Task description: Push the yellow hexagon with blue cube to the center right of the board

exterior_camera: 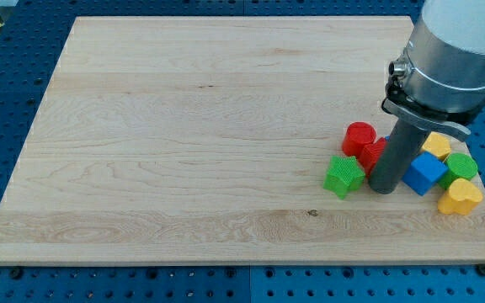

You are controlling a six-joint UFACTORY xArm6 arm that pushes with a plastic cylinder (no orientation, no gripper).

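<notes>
my tip (383, 190) touching blue cube (426, 172), beside green star (343, 176)

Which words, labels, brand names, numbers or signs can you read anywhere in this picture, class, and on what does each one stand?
None: no readable text shows anywhere.
The wooden board is bare grain.
The blue cube, yellow hexagon, yellow heart, green star, green block and red blocks are unmarked.
The arm's grey housing carries no label; my tip sits between the green star and the blue cube.
</notes>
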